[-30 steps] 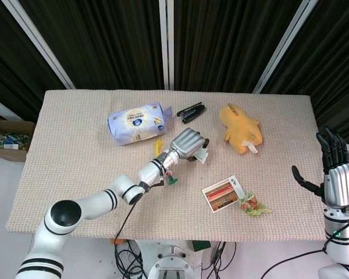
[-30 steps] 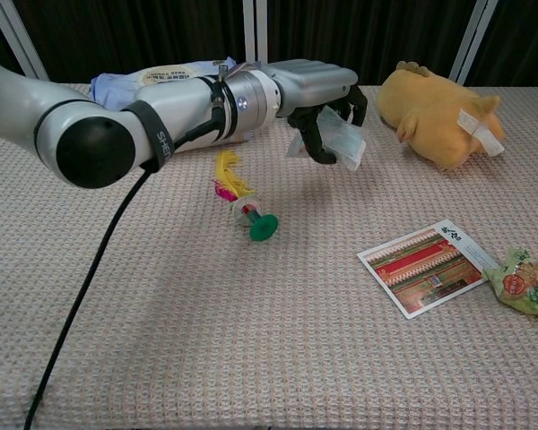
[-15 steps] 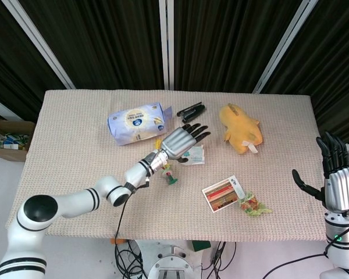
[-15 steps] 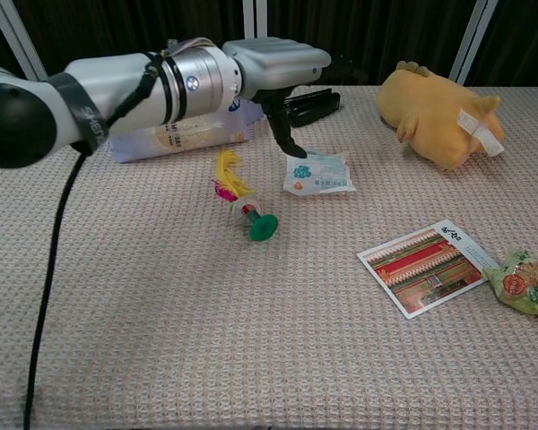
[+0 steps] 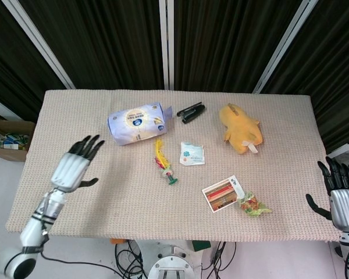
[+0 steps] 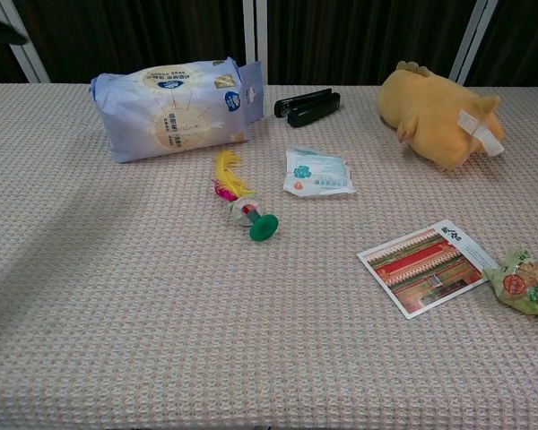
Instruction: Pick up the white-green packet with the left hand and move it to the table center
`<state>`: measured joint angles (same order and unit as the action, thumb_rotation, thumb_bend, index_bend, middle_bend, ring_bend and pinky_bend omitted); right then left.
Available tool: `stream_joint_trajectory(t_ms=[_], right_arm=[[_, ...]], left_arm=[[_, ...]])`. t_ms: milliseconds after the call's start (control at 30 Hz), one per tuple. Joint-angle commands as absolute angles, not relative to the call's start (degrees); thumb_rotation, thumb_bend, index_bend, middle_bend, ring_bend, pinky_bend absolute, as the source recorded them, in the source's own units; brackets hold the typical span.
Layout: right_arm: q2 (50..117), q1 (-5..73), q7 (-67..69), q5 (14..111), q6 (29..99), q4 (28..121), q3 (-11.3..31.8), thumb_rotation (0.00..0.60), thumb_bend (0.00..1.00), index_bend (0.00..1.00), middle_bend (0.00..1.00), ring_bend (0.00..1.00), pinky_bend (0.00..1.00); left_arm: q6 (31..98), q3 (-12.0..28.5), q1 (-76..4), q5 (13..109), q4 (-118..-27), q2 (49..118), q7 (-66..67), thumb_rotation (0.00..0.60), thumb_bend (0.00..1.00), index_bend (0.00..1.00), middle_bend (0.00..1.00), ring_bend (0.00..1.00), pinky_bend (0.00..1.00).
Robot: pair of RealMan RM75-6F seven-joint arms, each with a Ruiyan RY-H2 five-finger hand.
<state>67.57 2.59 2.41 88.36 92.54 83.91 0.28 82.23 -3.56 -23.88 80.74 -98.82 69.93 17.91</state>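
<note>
Near the middle of the table [image 5: 70, 116], lying flat and touched by nothing: the packet [image 5: 192, 153]. Seems already placed where the task asks, so the main part judged as done. Sits just right of the shuttlecock [image 5: 164, 164], apart from it, with the stapler [image 5: 190, 112] further back and the bag [image 5: 136, 122] to the back-left. Well apart from the plush [image 5: 240, 128] on the right and from the card [image 5: 222, 193] and the snack [image 5: 253, 204] toward the front right.

Looks small, thin and roughly square, white with green print and an orange round mark near one corner. Appears soft and a little puffed, with crinkled sealed edges, slightly turned against the table edge. Probably light and easy to shift by a small touch. Text on it too small to read.

Left hand [image 5: 75, 165] far from the packet, over the left edge of the table, fingers spread apart and holding nothing. Not visible in the chest view, except maybe a dark bit at the top-left corner, not sure. Right hand [image 5: 340, 197] beside the front right corner, off the table, fingers also apart and empty.

Left to do, by judgement: very little, perhaps only bringing the left arm to rest. No need seen to grasp again, unless a more exact centre is wanted.
</note>
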Motion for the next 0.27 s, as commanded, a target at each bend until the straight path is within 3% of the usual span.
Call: stream_joint_trajectory(t_ms=[33,267], right_arm=[[65.87,0.39,-1.34,84.64,88.51,85.47,-1.79,0.600,0.30,0.00,0.00,0.00,0.00],[67.12,0.43,-1.86,85.62,87.60,83.81,-1.71,0.600,0.30,0.00,0.00,0.00,0.00]], left_arm=[[95.65,-11.38,-9.28,85.04,-87.77,69.20,10.16,0.489,0.06,0.01,0.00,0.00,0.18],[98.79,-10.99,-4.70,87.55,-80.66,70.17,2.83,0.468,0.06,0.01,0.00,0.00,0.17]])
